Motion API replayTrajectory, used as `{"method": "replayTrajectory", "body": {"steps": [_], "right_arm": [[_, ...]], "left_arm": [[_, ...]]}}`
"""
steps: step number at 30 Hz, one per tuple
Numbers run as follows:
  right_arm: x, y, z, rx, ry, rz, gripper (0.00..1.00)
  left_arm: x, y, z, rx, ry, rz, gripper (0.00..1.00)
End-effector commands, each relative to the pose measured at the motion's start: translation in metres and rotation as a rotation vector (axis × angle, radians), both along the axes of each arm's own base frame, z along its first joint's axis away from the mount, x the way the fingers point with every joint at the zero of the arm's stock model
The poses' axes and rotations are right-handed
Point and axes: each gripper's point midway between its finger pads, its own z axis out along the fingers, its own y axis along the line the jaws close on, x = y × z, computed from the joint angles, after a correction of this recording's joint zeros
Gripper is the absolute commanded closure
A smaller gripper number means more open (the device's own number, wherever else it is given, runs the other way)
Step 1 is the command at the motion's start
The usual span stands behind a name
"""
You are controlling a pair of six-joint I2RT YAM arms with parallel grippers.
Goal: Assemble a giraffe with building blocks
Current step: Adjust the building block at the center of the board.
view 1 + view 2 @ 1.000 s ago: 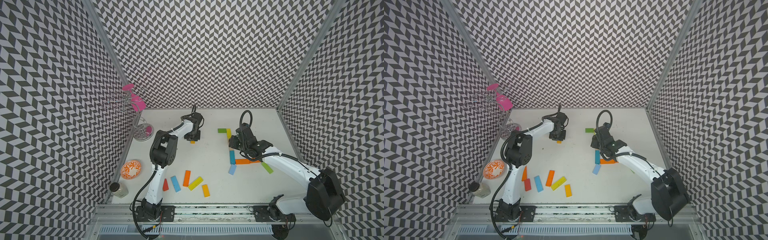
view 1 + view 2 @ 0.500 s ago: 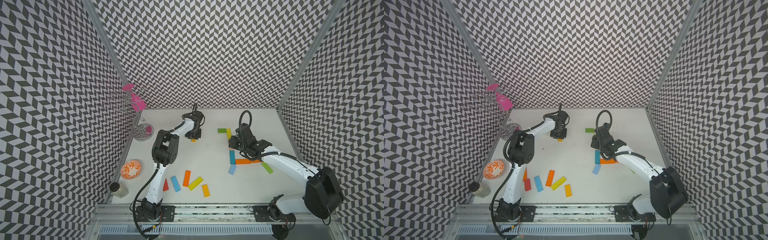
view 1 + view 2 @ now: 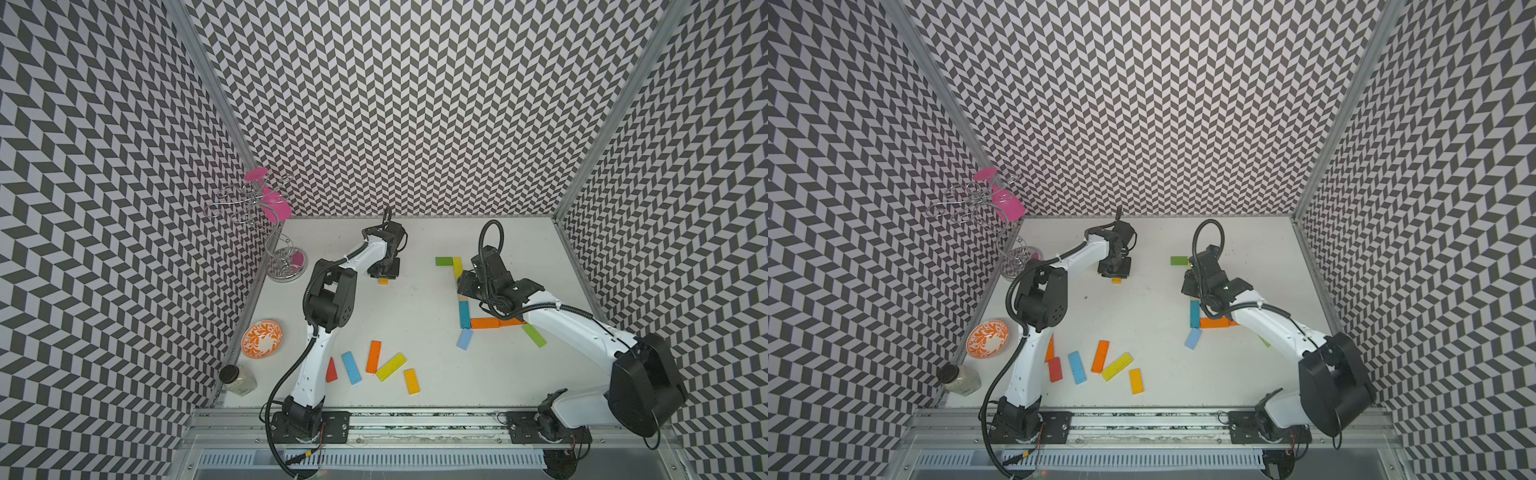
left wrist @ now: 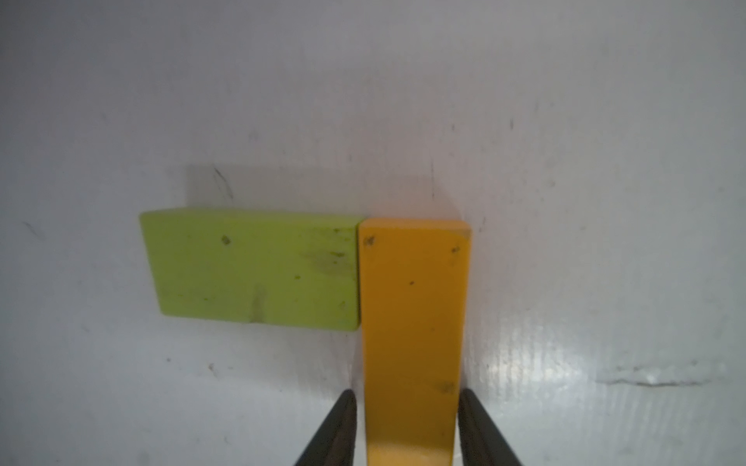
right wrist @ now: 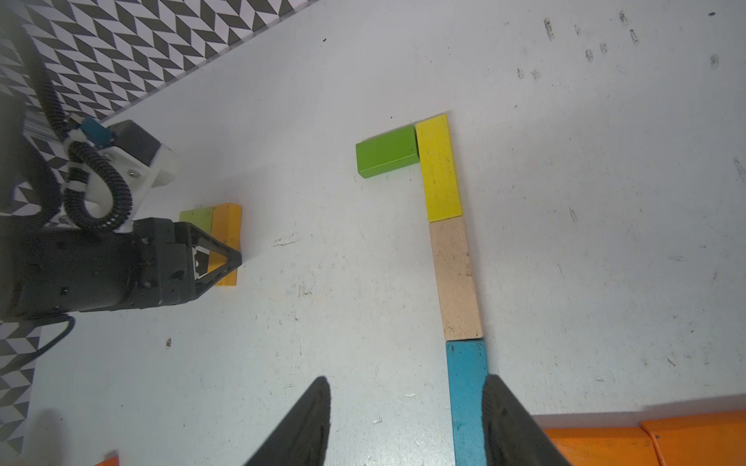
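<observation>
My left tool (image 4: 407,393), narrowly parted astride the amber plank (image 4: 413,302), could snag it on lifting, breaking its joint with the lime plank (image 4: 254,268) at 9 o'clock.

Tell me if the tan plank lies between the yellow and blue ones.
Yes, the tan plank lies in line between the yellow plank and blue plank.

An orange-yellow block (image 4: 413,314) is seen between the black fingers (image 4: 341,427) of the left pincer (image 4: 407,397), with a lime-green block (image 4: 254,268) beside it. Ahead of the right pincer (image 5: 405,379), a blue block (image 5: 468,387), a tan block (image 5: 455,278), a yellow block (image 5: 438,167) and a green block (image 5: 386,150) are shown on the white table (image 5: 605,201). The walls (image 3: 415,104) are patterned in black-and-white chevrons; the bowl (image 3: 262,338) is patterned orange on white.
</observation>
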Motion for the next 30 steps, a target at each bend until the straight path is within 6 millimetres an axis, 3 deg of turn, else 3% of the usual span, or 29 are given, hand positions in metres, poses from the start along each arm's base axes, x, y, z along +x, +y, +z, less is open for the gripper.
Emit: {"method": "replayTrajectory", "body": {"steps": [1, 9, 14, 17, 21, 26, 30], "right_arm": [[0.009, 0.002, 0.009, 0.011, -0.027, -0.004, 0.41], [0.008, 0.003, 0.007, 0.007, -0.016, 0.001, 0.41], [0.006, 0.004, 0.011, 0.013, -0.014, 0.01, 0.42], [0.003, 0.006, 0.014, 0.028, -0.012, 0.015, 0.42], [-0.007, 0.007, 0.019, 0.04, -0.014, 0.013, 0.42], [-0.024, 0.016, 0.021, 0.051, -0.014, 0.021, 0.43], [-0.041, 0.027, 0.02, 0.048, -0.002, 0.035, 0.43]], "left_arm": [[-0.006, 0.01, -0.007, 0.037, 0.035, 0.007, 0.47], [-0.003, 0.006, 0.02, 0.015, -0.015, 0.006, 0.35], [-0.007, 0.002, 0.073, -0.036, -0.108, 0.006, 0.27], [-0.022, 0.007, 0.107, -0.057, -0.165, 0.008, 0.24], [-0.066, 0.025, 0.127, -0.081, -0.193, 0.008, 0.21], [-0.143, 0.029, 0.111, -0.131, -0.135, -0.035, 0.2], [-0.205, 0.014, 0.087, -0.21, -0.069, -0.056, 0.21]]}}
